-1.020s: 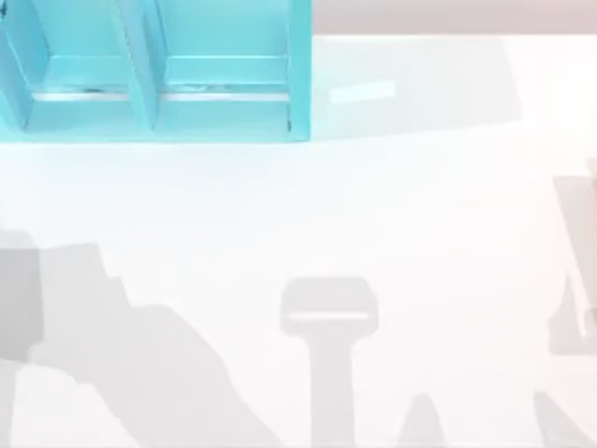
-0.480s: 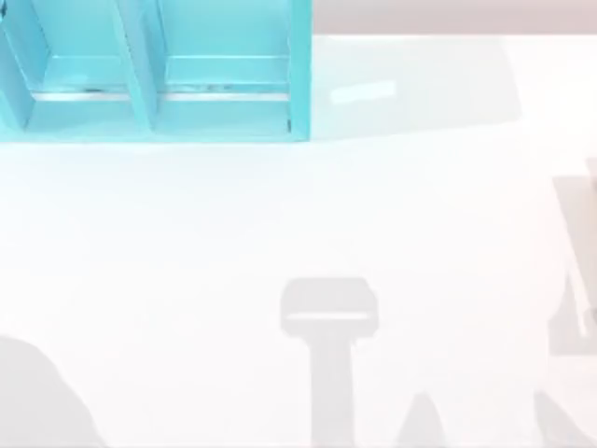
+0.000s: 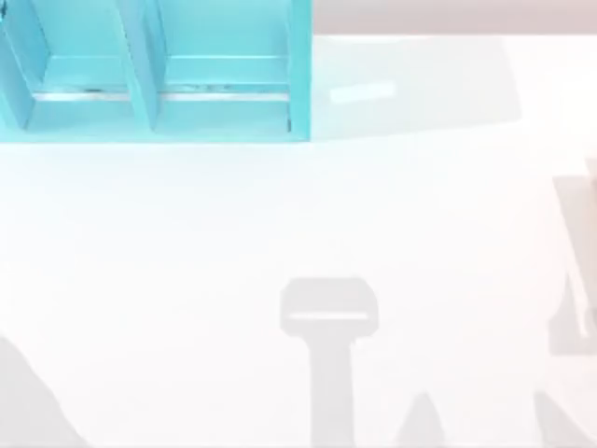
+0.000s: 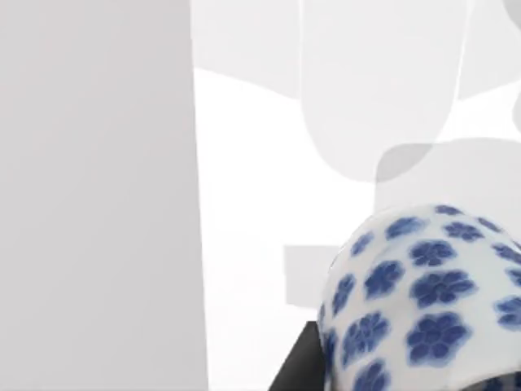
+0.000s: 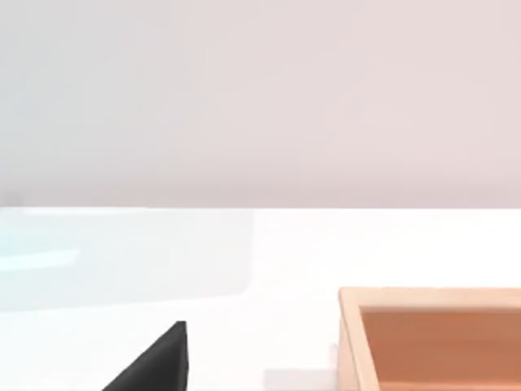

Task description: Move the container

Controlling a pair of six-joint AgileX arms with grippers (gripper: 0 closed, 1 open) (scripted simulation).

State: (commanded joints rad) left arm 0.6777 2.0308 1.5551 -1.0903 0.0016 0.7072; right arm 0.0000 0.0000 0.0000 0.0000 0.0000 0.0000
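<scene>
Container cut off top-left | white table | divider visible

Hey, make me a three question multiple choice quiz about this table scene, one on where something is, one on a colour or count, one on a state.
1. Where does the container sit in the top view?
A. upper left of the table
B. lower right of the table
C. centre of the table

2. What colour is the pattern on the white rounded object in the left wrist view?
A. red
B. blue
C. green

3. What is in the container's two visible compartments?
A. stacked cups
B. a wooden box
C. nothing visible

Answers:
1. A, the turquoise box meets the top view's upper and left edges.
2. B, blue flower shapes cover its white surface.
3. C, only bare turquoise floor shows on each side of the divider; the wooden box stands apart on the table in the right wrist view.
</scene>
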